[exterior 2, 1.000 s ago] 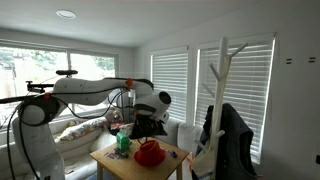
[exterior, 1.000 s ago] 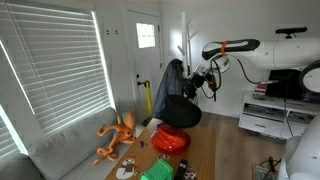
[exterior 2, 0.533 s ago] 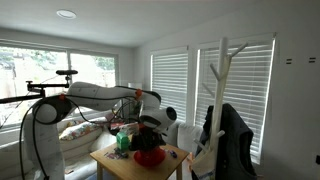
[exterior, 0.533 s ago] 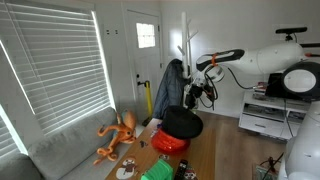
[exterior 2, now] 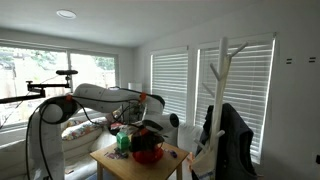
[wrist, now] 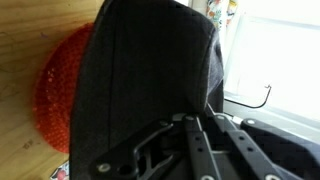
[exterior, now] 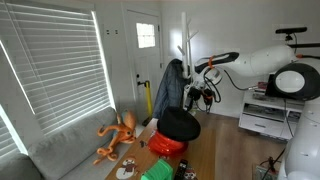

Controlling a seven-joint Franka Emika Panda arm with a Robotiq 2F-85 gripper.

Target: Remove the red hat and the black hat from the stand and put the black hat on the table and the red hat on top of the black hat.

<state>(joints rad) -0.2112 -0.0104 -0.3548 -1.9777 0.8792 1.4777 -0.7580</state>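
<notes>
My gripper (wrist: 188,122) is shut on the black hat (wrist: 150,70), which fills the middle of the wrist view. The red hat (wrist: 58,90) lies on the wooden table (wrist: 20,40), partly hidden under the black hat. In both exterior views the gripper (exterior: 203,92) (exterior 2: 163,128) holds the black hat (exterior: 180,125) (exterior 2: 148,140) low, just over the red hat (exterior: 166,145) (exterior 2: 150,155) on the table (exterior 2: 115,162). Whether the two hats touch I cannot tell. The white stand (exterior: 187,40) (exterior 2: 222,90) carries no hat, only a dark jacket (exterior: 170,85) (exterior 2: 236,135) and a pale cloth bag.
An orange plush octopus (exterior: 118,135) lies on the grey couch (exterior: 60,150) beside the table. A green item (exterior: 158,170) (exterior 2: 123,142) and small objects sit on the table. A white cabinet (exterior: 265,118) stands behind the arm.
The arm has come down with the black hat, from above the table to just over the red hat. The red hat has moved a little.
</notes>
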